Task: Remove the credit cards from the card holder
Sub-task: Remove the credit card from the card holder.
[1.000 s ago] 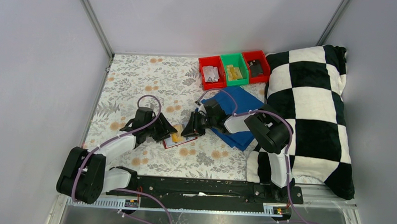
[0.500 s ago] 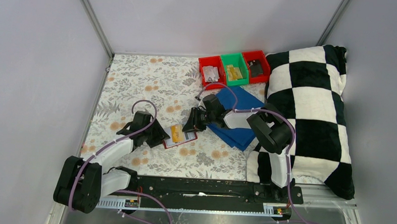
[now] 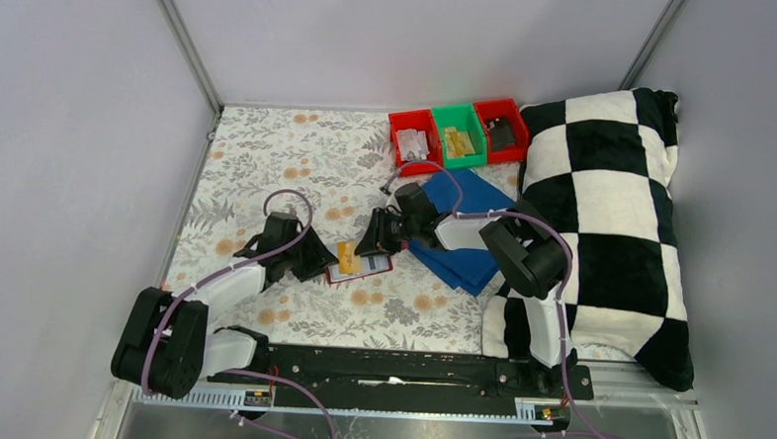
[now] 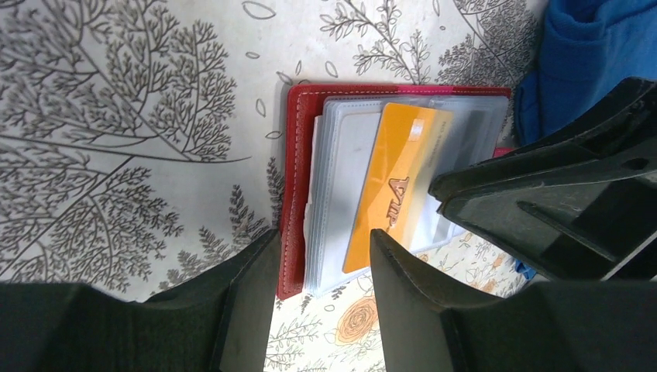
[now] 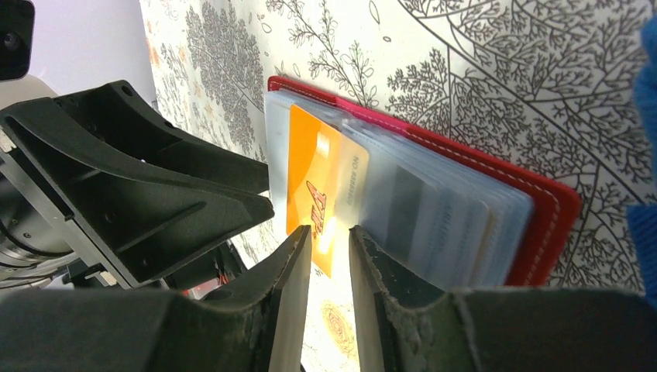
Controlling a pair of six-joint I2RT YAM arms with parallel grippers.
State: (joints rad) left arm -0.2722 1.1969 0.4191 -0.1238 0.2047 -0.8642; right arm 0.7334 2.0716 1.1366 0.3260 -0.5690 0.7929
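Note:
The red card holder (image 3: 371,267) lies open on the floral cloth, its clear sleeves up. A tan-yellow card (image 3: 346,254) sticks partly out of a sleeve at its left end. In the left wrist view my left gripper (image 4: 321,252) is open, its tips astride the holder's (image 4: 294,170) near edge beside the card (image 4: 395,178). In the right wrist view my right gripper (image 5: 331,236) stands just over the card's (image 5: 310,170) end, its jaws a narrow gap apart and holding nothing. Paler cards (image 5: 352,174) stay inside the sleeves of the holder (image 5: 542,209). No dark grey card shows clearly.
A blue cloth (image 3: 468,233) lies just right of the holder under the right arm. Red (image 3: 413,141), green (image 3: 458,135) and red (image 3: 500,130) bins stand at the back. A black-and-white checked pillow (image 3: 612,219) fills the right side.
My right gripper has shifted only a little and is still at the holder. The tan-yellow card now shows sticking out. My left gripper backed away, then came back to the holder's left end.

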